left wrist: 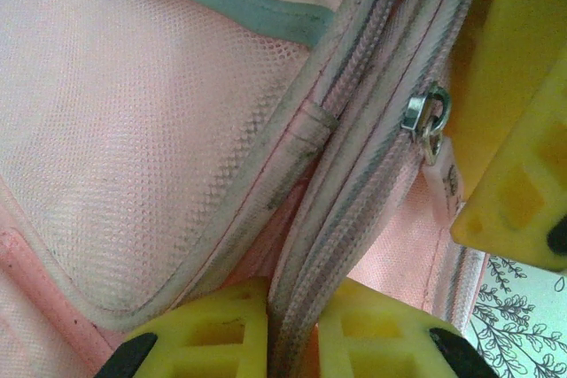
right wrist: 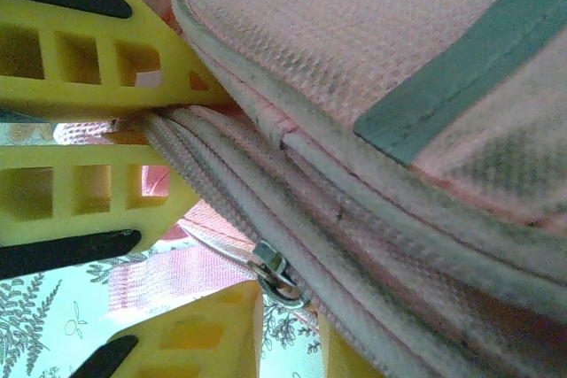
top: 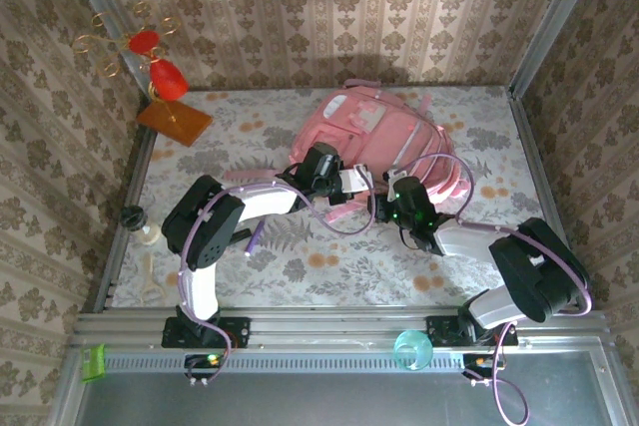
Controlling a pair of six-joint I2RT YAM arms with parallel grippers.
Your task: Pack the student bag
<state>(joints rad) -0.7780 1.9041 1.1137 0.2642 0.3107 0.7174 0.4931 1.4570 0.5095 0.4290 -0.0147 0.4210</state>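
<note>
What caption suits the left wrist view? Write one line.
Left gripper pinching the zipper seam of the pink backpack, metal zipper pull just ahead.

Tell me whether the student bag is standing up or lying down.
Lying down: in the top view the student bag rests flat on the table, its pocketed front facing the overhead camera.

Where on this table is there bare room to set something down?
Free: the near strip between the arm bases; the back left, between the red stand and the bag; the back right corner beside the bag. Crowded: mid-table, where left arm and right arm meet the bag.
</note>
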